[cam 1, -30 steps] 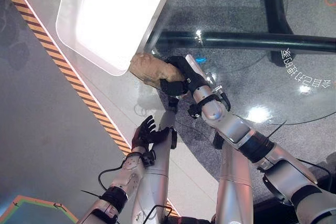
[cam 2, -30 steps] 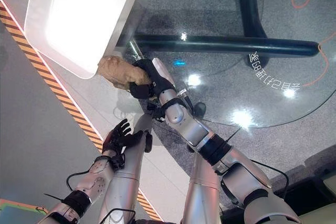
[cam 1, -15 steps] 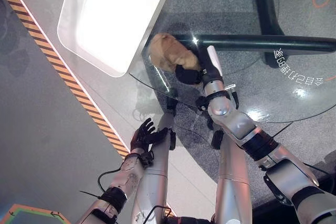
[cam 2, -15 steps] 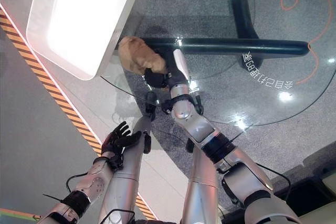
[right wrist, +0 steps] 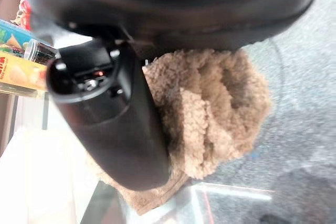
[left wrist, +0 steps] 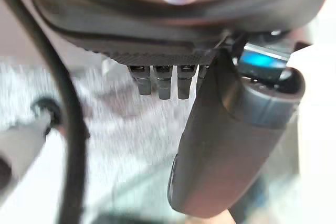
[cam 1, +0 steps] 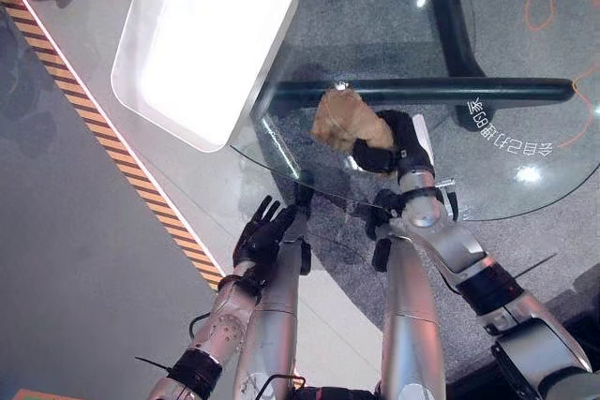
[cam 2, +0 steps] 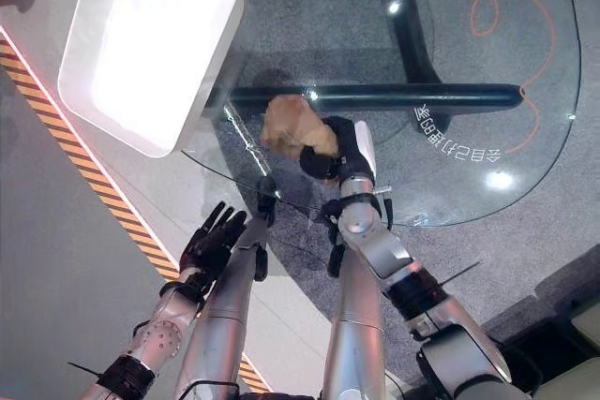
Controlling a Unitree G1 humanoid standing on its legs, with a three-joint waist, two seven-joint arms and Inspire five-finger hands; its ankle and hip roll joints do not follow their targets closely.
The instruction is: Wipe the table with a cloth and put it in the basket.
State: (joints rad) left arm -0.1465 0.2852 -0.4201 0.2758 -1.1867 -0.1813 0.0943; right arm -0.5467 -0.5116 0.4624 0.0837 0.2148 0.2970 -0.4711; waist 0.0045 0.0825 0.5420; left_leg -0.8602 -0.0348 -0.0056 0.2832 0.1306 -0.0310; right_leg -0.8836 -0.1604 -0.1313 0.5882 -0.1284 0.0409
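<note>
At frame centre the right hand [cam 1: 394, 142] has its fingers curled round the tan cloth [cam 1: 345, 121], bunched on the glass desk [cam 1: 525, 81]. The left hand [cam 1: 261, 234] hangs open, lower left. The white basket [cam 1: 272, 39] sits upper left; a loosening hold could drop the cloth off the desk's edge.

My right hand [cam 1: 396, 142] bunches the cloth [cam 1: 345, 122] on the glass table [cam 1: 525, 91], near its left edge. The white basket [cam 1: 267, 53] stands just beside that edge, its rim between me and its bare inside. Glass to my right lies bare. My left hand [cam 1: 262, 233] hangs below, off the table
</note>
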